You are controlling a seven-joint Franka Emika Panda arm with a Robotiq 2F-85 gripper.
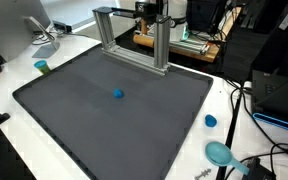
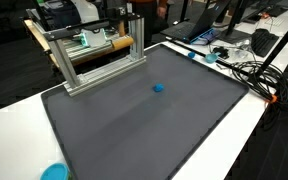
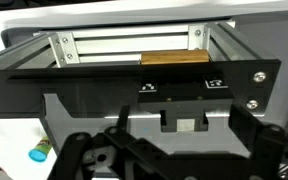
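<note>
In the wrist view my gripper (image 3: 172, 160) fills the bottom edge, its black fingers (image 3: 84, 150) spread wide and open with nothing between them. It hangs high over the back of the table, above an aluminium frame (image 3: 134, 42) with a wooden block (image 3: 174, 58) lying behind it. The frame (image 1: 134, 40) stands at the far edge of a dark grey mat (image 1: 74, 120) in both exterior views, with a black crossbar at its top. A small blue ball (image 1: 118, 95) (image 2: 158, 87) lies alone near the mat's middle, well away from the gripper.
A teal cylinder (image 1: 42, 67) (image 3: 39, 152) lies off one side of the mat. A blue lump (image 1: 211, 121) and a teal scoop (image 1: 219, 153) sit on the white table. Cables (image 1: 249, 110), a laptop and monitors crowd the table's edges.
</note>
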